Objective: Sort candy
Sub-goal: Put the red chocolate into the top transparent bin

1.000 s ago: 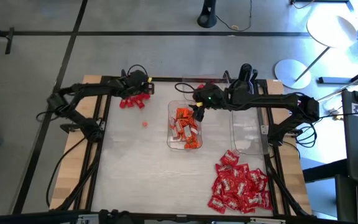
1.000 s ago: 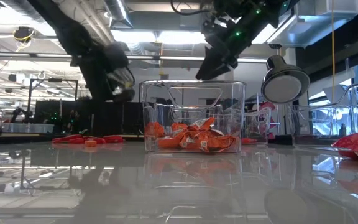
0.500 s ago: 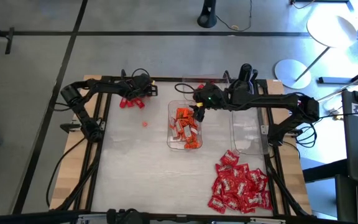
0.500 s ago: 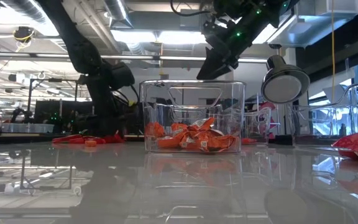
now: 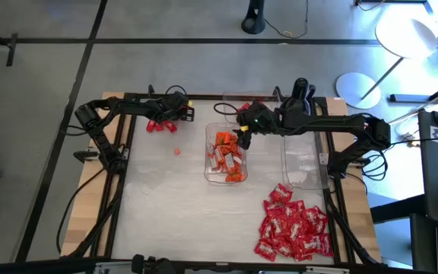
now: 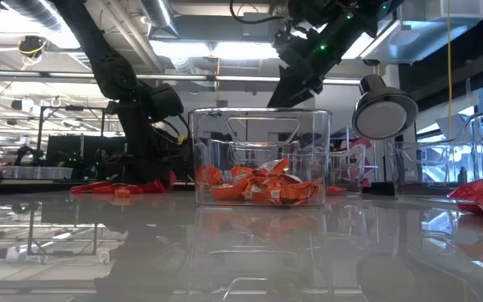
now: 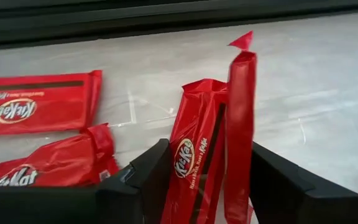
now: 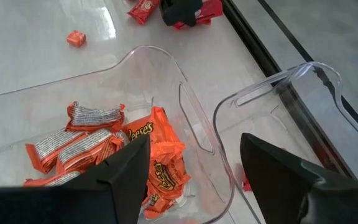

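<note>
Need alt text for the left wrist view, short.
The left hand has its two dark fingers on either side of red KitKat bars, one standing upright between them. Two more red KitKat bars lie flat on the pale table beside it.

Pale table [image 5: 166, 205], red candy heap [image 5: 293, 230], clear trays [image 5: 226, 154], loose red candies [image 5: 160, 125], possibly one stray orange sweet [image 5: 177, 151]

Bright overhead ceiling lights [image 6: 183, 49] are flooding the scene, and the glossy table [image 6: 241, 252] is mirroring them in pale streaks. A lamp [image 5: 406, 34] is blowing out white at the high view's corner. In the left wrist view, the near fingers [image 7: 135, 186] are showing soft and out of focus.
</note>
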Action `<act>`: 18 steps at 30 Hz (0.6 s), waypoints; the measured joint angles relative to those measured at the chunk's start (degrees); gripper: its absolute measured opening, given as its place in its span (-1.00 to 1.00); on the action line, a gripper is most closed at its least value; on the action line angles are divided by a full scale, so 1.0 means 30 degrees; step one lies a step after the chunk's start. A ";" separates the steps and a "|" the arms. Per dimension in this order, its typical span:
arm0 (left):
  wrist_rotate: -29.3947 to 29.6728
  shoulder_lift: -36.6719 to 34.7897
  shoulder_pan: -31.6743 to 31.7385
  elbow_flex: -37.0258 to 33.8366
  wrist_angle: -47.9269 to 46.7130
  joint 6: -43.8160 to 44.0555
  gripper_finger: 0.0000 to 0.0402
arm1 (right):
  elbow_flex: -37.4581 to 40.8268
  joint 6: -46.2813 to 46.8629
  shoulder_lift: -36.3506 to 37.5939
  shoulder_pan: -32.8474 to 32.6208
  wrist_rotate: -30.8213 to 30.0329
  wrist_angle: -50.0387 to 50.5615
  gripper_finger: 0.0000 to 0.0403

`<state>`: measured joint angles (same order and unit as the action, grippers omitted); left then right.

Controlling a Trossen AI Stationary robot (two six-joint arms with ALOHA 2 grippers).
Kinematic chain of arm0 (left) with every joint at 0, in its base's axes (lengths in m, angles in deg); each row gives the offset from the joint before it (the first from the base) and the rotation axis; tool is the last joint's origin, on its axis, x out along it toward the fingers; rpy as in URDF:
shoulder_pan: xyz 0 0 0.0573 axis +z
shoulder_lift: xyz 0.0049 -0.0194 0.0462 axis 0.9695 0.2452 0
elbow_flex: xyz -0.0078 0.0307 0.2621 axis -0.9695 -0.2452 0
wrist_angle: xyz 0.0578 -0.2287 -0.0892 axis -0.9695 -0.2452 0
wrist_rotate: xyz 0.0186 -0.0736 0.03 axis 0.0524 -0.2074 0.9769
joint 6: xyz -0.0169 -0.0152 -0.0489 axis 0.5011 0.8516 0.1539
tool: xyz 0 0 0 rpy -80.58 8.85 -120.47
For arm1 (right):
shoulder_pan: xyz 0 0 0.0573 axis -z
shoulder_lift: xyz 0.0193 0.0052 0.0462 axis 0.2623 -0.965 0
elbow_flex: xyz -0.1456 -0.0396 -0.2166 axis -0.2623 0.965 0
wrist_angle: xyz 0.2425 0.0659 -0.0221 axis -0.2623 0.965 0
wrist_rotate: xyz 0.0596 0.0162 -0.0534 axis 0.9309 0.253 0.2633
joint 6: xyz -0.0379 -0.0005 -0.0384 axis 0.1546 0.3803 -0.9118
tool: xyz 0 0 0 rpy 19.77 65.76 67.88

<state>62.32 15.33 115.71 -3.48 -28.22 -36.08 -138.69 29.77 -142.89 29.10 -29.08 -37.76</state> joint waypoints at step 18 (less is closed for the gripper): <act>-0.0152 -0.0814 -0.1085 -0.0066 0.0227 -0.1470 -0.64 | 0.0007 0.0007 0.0000 -0.0015 0.0195 0.0007 0.23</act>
<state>61.86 12.89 112.45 -3.67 -27.54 -40.49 -138.67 29.79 -142.89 29.05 -28.49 -37.74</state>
